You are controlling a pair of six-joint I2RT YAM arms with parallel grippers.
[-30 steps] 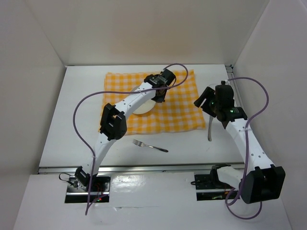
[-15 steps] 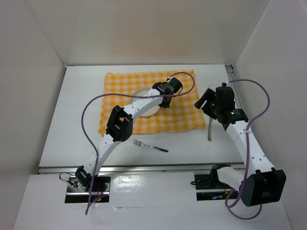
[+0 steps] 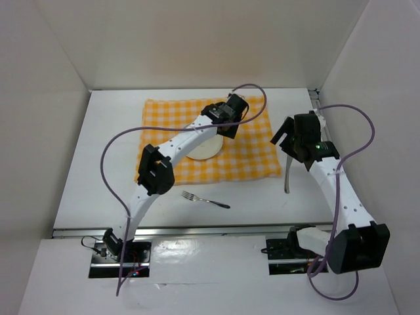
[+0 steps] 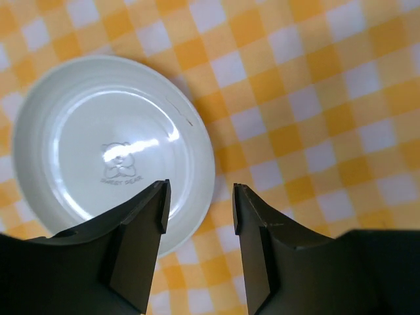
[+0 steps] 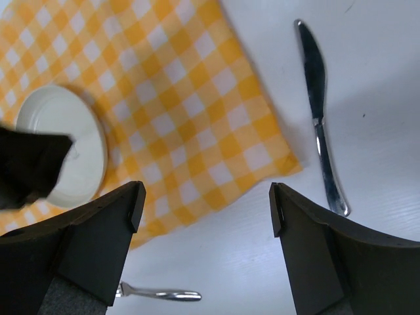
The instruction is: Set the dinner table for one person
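Two grippers, both empty.

Left gripper (image 4: 200, 197): jaws part-spread with nothing between them. In its wrist view they frame the right rim of the plate (image 4: 111, 144); they do not touch it.

Right gripper (image 5: 207, 200): jaws spread wide with nothing between them, hanging over the lower right corner of the cloth (image 4: 315, 98).

Plate: white and round, lying on the cloth, left of centre in the left wrist view.

Cloth: yellow-and-white check, upper middle of the top view, lying on the table (image 3: 98, 164).

Table: white, fills the middle of the top view. A metal rail runs along its lower edge, and white walls stand at left, right and top.

Knife (image 5: 318, 105): on bare table just right of the cloth, clear of the cloth's edge, upper right of the right wrist view.

Fork (image 3: 205, 199): on bare table below the cloth, centre of the top view.

Open room: bare table left of the cloth, and a strip below it.
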